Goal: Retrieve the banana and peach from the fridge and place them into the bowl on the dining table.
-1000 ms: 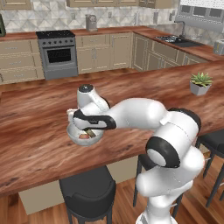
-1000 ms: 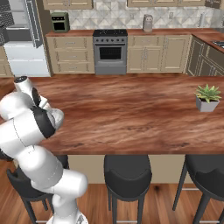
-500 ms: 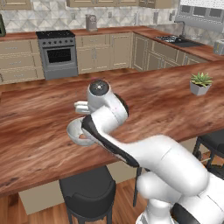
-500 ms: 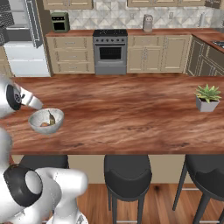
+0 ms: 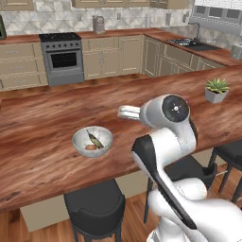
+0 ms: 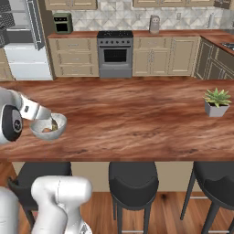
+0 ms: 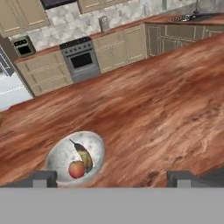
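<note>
1. In my hand view the gripper (image 7: 112, 178) has its two fingertips (image 7: 43, 178) spread wide, one at each lower corner, with nothing between them; it holds nothing and touches nothing.
2. The gripper hangs above the counter (image 7: 166, 109), looking down across the reddish-brown wood grain, with the bowl (image 7: 75, 158) low and left of centre in that view.
3. The bowl is light grey, round and shallow, standing upright on the counter (image 5: 42, 123) near its front edge in the left base view (image 5: 92, 141).
4. The banana (image 7: 83, 153) lies inside the bowl, slim and dark olive-brown with a paler streak, running along the bowl's inner wall.
5. The peach (image 7: 77, 169) sits in the bowl too, small, round and orange-red, just beside the banana's lower end; I cannot tell whether they touch.
6. From the right base view the bowl (image 6: 48, 126) sits close to the arm's white link at the left edge, with both fruits (image 6: 54, 124) visible inside.
7. The fridge (image 6: 23, 41) stands at the far left behind the counter, well apart from the bowl.
8. A potted plant (image 6: 216, 102) sits on the counter far to the right.
</note>
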